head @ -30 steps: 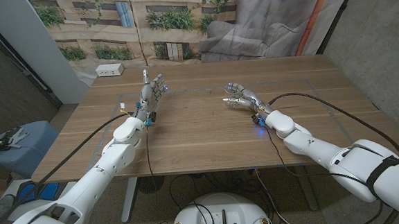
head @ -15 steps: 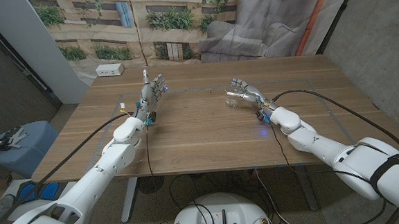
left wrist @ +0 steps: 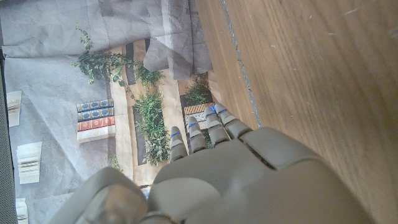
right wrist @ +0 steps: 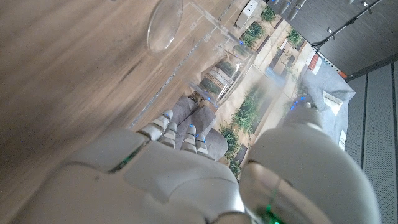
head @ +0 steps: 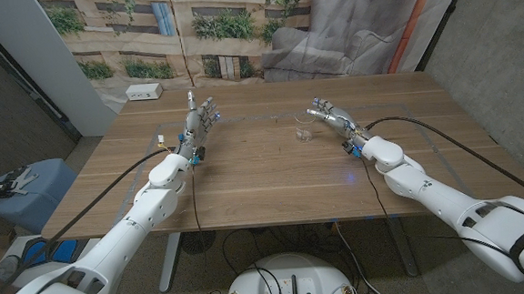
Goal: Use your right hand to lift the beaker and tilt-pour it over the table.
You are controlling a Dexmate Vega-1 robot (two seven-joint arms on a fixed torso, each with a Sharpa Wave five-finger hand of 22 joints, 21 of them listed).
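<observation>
Seen from the head camera: a clear beaker [head: 304,129] standing upright on the wooden table [head: 264,174], right of the middle, touched by nothing. Just beside it on the right, the right hand [head: 330,115], fingers loosely apart and holding nothing, a small gap between fingertips and glass. Over on the other side of the table, the left hand [head: 202,117] raised with palm upright, fingers straight and slightly spread, also holding nothing. A dark cable [head: 110,195] trailing along the left arm, another cable [head: 444,145] looping across the wood near the right arm. A white power strip [head: 144,92] lying at the far left corner of the table, and behind the table a backdrop [head: 191,28] printed with plants and shelves. Seen from the left wrist: the palm side of the left hand [left wrist: 242,174] with fingers reaching out straight and close together toward the printed backdrop, nothing between them. Seen from the right wrist: the palm side of the right hand [right wrist: 186,168] with fingers extended toward the beaker [right wrist: 199,53], its clear wall and round base just past the fingertips, not gripped, thumb set well apart from the fingers.
</observation>
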